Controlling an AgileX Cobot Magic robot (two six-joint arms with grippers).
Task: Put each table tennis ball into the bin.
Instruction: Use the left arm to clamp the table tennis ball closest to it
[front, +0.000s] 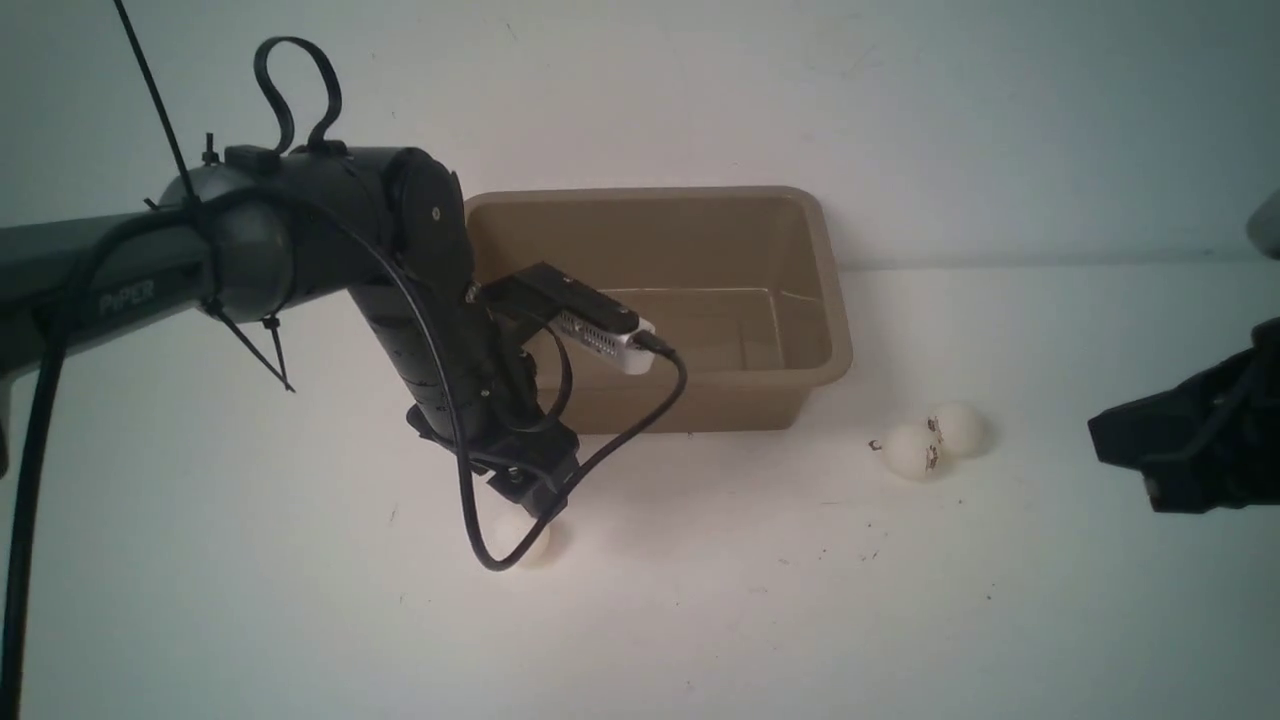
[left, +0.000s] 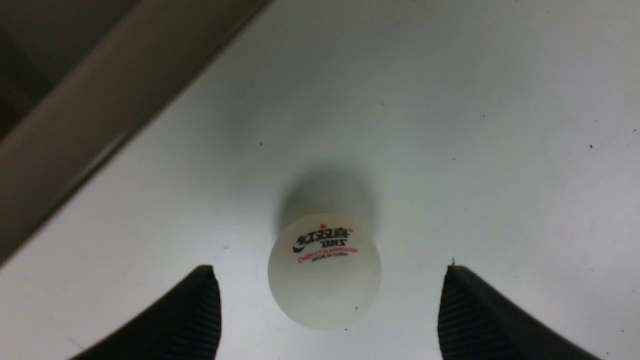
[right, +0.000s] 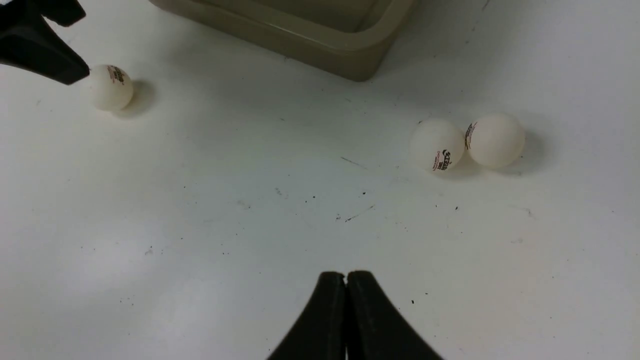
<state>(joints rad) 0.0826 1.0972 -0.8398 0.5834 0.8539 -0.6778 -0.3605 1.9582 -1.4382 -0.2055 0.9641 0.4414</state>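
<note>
Bin (front: 680, 240) stands toward the far edge of the tabletop (front: 700, 620), about midway along it; its inside, where the left arm does not hide it, holds nothing. All three balls lie on the tabletop outside it, so no deposit is made and three are left. First ball (left: 325, 272) sits just in front of the bin's near left corner; the left end effector (left: 330, 272) is lowered over it, jaws spread wide to either side, neither finger (left: 200, 310) touching it. This reads as a grasp about to close. Second ball (front: 912, 452) and third ball (front: 958, 428) rest touching each other, off the bin's near right corner, toward the tabletop's right edge; nothing attends them. Right end effector (right: 346, 277) hangs above bare tabletop nearer the front edge, jaws pressed together, holding nothing.
</note>
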